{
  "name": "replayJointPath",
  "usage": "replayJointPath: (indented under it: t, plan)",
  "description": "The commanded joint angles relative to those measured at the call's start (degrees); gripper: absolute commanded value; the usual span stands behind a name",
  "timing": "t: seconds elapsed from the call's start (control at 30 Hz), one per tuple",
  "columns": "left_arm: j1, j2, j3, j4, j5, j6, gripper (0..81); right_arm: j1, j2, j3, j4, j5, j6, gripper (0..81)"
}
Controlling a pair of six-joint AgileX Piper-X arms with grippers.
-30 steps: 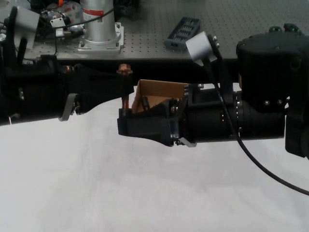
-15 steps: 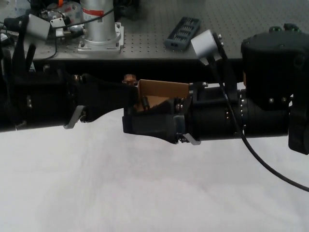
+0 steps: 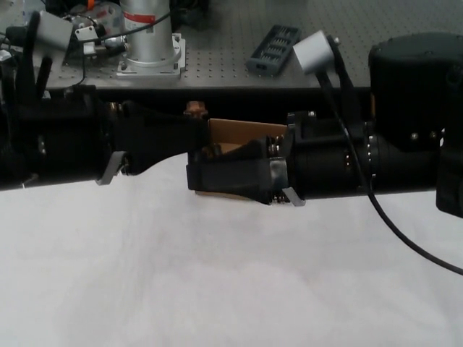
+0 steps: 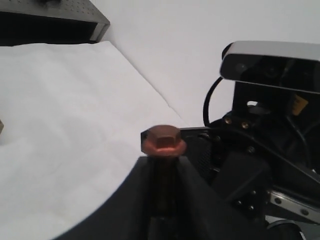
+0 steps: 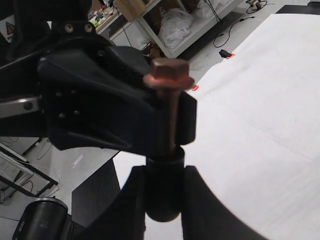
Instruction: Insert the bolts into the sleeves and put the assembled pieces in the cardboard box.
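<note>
A copper bolt [image 4: 165, 141] with a hex head stands upright, and my left gripper [image 4: 164, 167] is shut on its shank. In the right wrist view the bolt [image 5: 169, 76] runs down into the top of a black sleeve [image 5: 163, 200], on which my right gripper [image 5: 164, 175] is shut. In the high view the left gripper [image 3: 194, 137] comes in from the left with the bolt head [image 3: 194, 109] above it. The right gripper [image 3: 197, 173] sits just below it. The cardboard box [image 3: 246, 131] lies right behind both grippers, partly hidden.
White cloth [image 3: 217, 275] covers the near bench. Behind the box is a perforated metal plate with a silver post base [image 3: 148, 43] and a dark ribbed block [image 3: 273, 45]. A black cable [image 3: 405, 242] hangs from the right arm.
The right gripper with the sleeve has risen and the left gripper with the bolt has come down and to the right, so the gap between them closed. Less of the bolt's shank shows.
</note>
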Motion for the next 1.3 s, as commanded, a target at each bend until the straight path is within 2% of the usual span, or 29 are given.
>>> replayJointPath:
  t: [0.0, 0.07, 0.1, 0.13, 0.27, 0.5, 0.6, 0.77, 0.87, 0.97, 1.07, 1.27]
  plan:
    - [-0.36, -0.53, 0.24, -0.16, 4.62, 0.0, 34.7, -1.45, -0.13, -1.67, -2.06, 3.53, -0.31, 1.9]
    - [-0.36, -0.53, 0.24, -0.73, 4.6, -2.28, 54.0, -1.45, -0.13, -1.67, -1.79, 3.53, -0.31, 1.9]
    - [-0.36, -0.53, 0.24, -0.74, 4.6, -3.81, 58.5, -1.45, -0.13, -1.67, -1.81, 3.53, -0.43, 1.9]
    - [-0.36, -0.53, 0.24, -0.74, 4.8, -4.91, 58.7, -1.45, -0.13, -1.67, -1.81, 3.38, -1.14, 1.9]
    - [-0.36, -0.53, 0.24, -1.66, 5.69, -5.36, 52.6, -1.45, -0.13, -1.67, -1.81, 3.38, -1.53, 1.9]
    - [0.71, -0.71, 0.24, -2.99, 5.58, -5.36, 52.4, -1.45, -0.13, -1.67, -0.1, 2.23, -1.6, 1.9]
    - [3.09, -1.27, 0.24, -2.99, 5.58, -5.36, 52.4, -1.45, -0.13, -1.67, 3.05, 2.22, -4.01, 1.9]
    - [9.44, -3.48, 0.24, -1.09, 5.69, -5.36, 52.4, -2.76, -0.13, -1.67, 4.99, 2.53, -6.34, 1.9]
    - [12.9, -6.46, 0.24, 6.45, 5.69, -4.44, 51.2, -5.26, -0.13, -1.84, 4.61, 4.04, -6.8, 1.9]
    - [14.69, -10.9, 0.24, 17.18, 5.4, 1.33, 44.9, -8.33, 1.37, -2.66, 4.99, 4.42, -6.79, 1.9]
    - [14.93, -15.8, 0.24, 28.01, 0.06, 7.36, 39.3, -10.65, 5.15, -5.35, 6.71, 5.16, -8.57, 1.9]
    - [14.93, -25.0, 0.24, 48.0, -12.66, 17.94, 29.5, -13.07, 17.16, -16.44, 14.92, 11.14, -13.81, 1.9]
